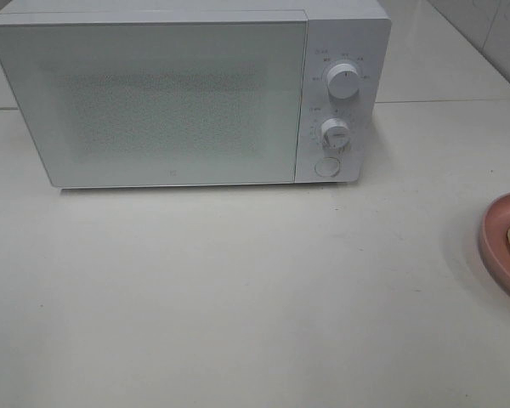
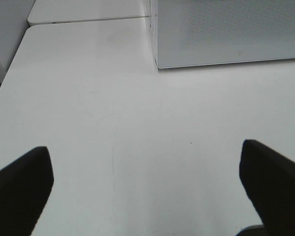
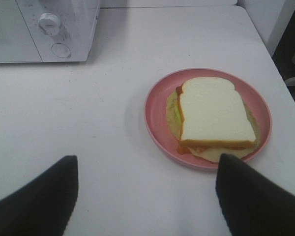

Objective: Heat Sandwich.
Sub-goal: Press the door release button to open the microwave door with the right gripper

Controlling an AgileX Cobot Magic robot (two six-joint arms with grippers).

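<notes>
Left gripper (image 2: 145, 150) spread wide over table (image 2: 88, 88), right gripper (image 3: 147, 160) spread near sandwich (image 3: 214, 113)

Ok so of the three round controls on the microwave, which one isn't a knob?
The bottom button: it is flat and plain, while the top knob and middle knob above it stick out.

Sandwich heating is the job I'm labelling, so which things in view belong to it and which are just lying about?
Belongs to the job:
sandwich
pink plate under it
microwave, door shut
left claw, open
right claw, open

Just there:
white table
second table behind the microwave
</notes>
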